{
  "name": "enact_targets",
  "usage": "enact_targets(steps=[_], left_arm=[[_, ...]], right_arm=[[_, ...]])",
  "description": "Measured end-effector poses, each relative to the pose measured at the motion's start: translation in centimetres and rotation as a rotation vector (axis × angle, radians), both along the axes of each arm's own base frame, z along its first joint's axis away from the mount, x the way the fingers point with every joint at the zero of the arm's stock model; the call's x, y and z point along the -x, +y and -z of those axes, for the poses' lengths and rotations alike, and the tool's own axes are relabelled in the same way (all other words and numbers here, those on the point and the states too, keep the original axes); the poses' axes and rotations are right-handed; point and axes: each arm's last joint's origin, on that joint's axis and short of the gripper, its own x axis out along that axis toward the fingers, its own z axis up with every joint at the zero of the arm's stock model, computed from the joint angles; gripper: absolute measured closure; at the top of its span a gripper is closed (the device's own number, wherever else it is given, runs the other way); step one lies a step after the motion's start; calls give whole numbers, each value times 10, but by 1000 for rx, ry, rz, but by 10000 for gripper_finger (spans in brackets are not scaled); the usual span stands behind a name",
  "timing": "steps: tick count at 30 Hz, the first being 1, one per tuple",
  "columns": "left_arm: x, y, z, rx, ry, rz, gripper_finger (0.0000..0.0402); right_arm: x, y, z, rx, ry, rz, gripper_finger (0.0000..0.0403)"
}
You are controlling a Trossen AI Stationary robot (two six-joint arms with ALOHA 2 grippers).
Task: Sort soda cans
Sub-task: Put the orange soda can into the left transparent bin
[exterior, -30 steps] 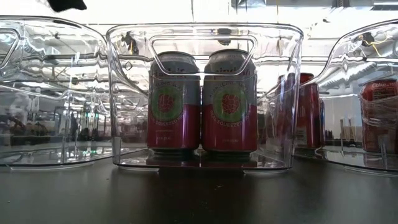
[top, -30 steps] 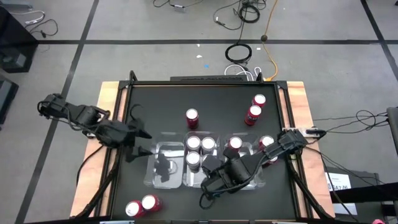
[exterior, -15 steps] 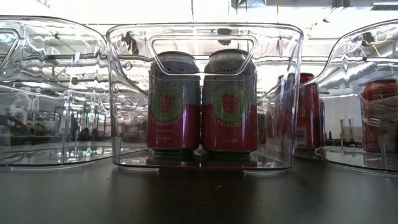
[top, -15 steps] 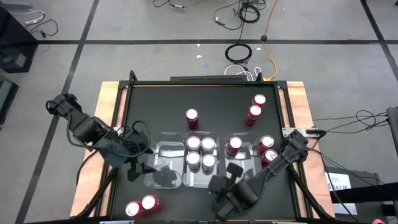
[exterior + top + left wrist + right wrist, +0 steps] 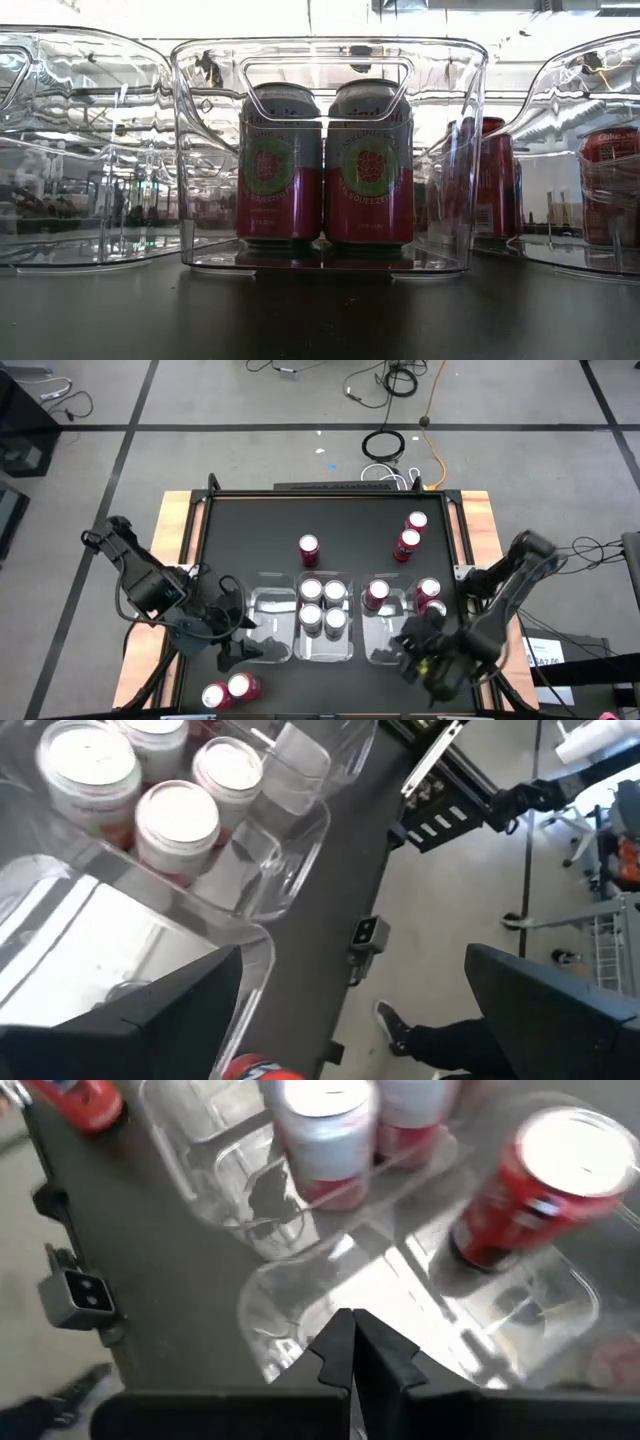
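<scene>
Left gripper [image 5: 236, 650] hanging spread wide over the left clear tray [image 5: 262, 605], right gripper [image 5: 418, 658] hovering pressed together near the right tray [image 5: 392, 650], four soda cans [image 5: 322, 605] sitting in the middle tray [image 5: 330, 651], others standing loose on the black table [image 5: 250, 520].

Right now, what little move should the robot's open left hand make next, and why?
Probably the left gripper, open and empty over the near end of the empty clear plastic left tray, should dip toward the two red soda cans at the table's near edge. They stand outside any tray and are the closest loose cans to it. The right gripper is shut and empty near the right tray.
</scene>
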Motion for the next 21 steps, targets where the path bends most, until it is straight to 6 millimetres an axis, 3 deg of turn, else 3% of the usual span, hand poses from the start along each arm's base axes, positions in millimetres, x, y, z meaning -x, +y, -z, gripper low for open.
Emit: enact_targets(steps=[3,7,14,21], left_arm=[[-2,-5,4,24,18,-18,11],[-2,-14,10,55,55,-46,11],[1,-33,23,131,164,-60,11],[26,-48,38,115,335,-130,11]], right_arm=[[24,-16,-1,-63,-48,19,403],[38,-26,3,-119,-139,2,403],[38,-24,19,-154,-185,-45,403],[36,-21,22,-165,-206,-83,403]])
